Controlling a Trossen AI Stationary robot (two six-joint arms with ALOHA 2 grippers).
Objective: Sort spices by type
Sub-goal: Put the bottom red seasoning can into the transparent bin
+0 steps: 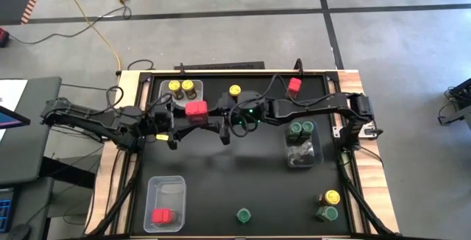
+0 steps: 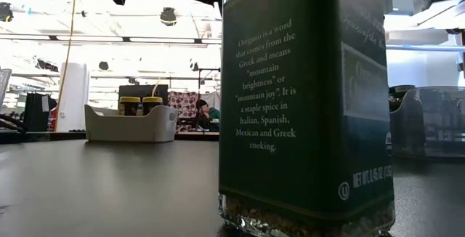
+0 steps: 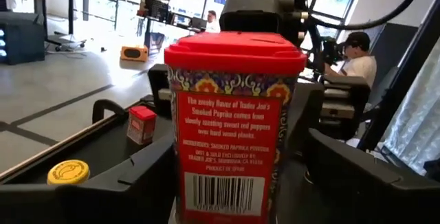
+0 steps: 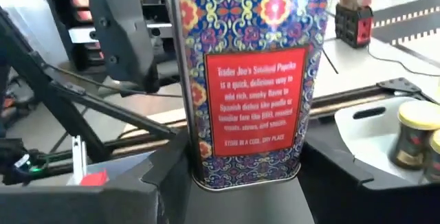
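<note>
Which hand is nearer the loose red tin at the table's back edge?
Right. The right hand grips the paprika tin mid-table, on the side facing the loose red tin; the left hand is on its far side.

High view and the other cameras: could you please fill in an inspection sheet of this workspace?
Surface: black table, nothing spilled.
Job's things: red paprika tin between both grippers; two yellow-lid jars in the far-left bin; green-lid jars in the right bin; one red tin in the near-left bin; five containers loose on the table.
Clutter: nothing seen.
Grippers: right gripper appears closed on the paprika tin; left gripper open around it.
Cables: yellow cable on the floor, off the table.
Surroundings: seated person beyond the table; oregano jar blocks the low view.
</note>
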